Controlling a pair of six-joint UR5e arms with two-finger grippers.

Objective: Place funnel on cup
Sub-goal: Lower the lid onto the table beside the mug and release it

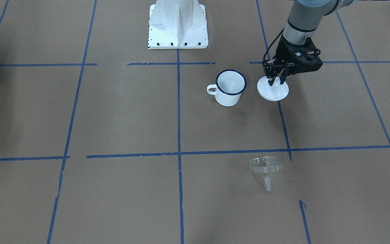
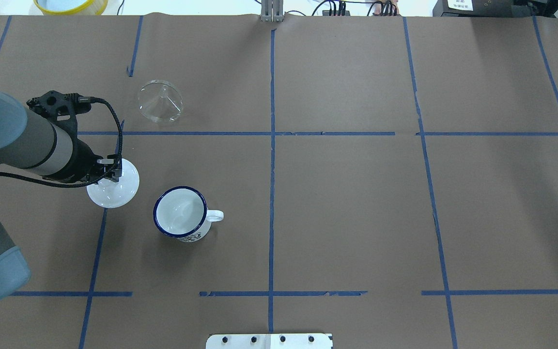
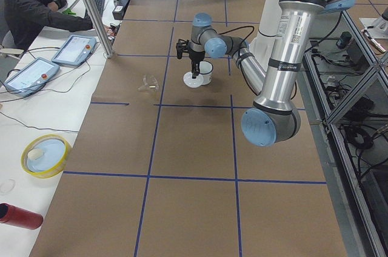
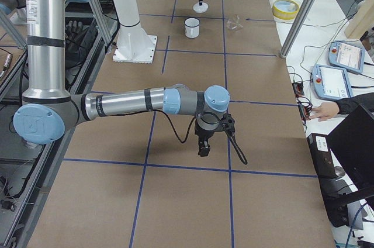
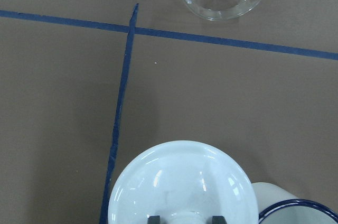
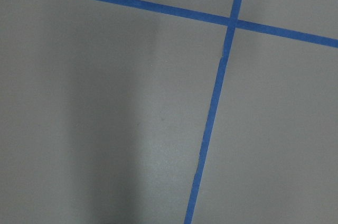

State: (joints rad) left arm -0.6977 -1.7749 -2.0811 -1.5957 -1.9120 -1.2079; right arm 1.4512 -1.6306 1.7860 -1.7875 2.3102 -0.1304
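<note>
A white lid is held in the air, knob up, just left of the white enamel cup (image 2: 181, 213) with the dark blue rim. My left gripper (image 1: 277, 82) points straight down and is shut on the lid's knob; the left wrist view shows both fingers (image 5: 153, 218) pressed against the knob, with the cup's rim (image 5: 296, 208) at the lower right. The lid does not touch the paper. A clear glass funnel (image 2: 160, 101) lies on its side farther out. My right gripper (image 4: 203, 148) hangs over bare paper far from these; I cannot tell its state.
The robot's white base (image 1: 178, 25) stands behind the cup. A yellow-rimmed bowl (image 3: 45, 154) and a red can (image 3: 18, 216) sit off the paper's left end. A person (image 3: 36, 2) sits at a side table with tablets (image 3: 74, 50). Blue tape lines cross the brown paper.
</note>
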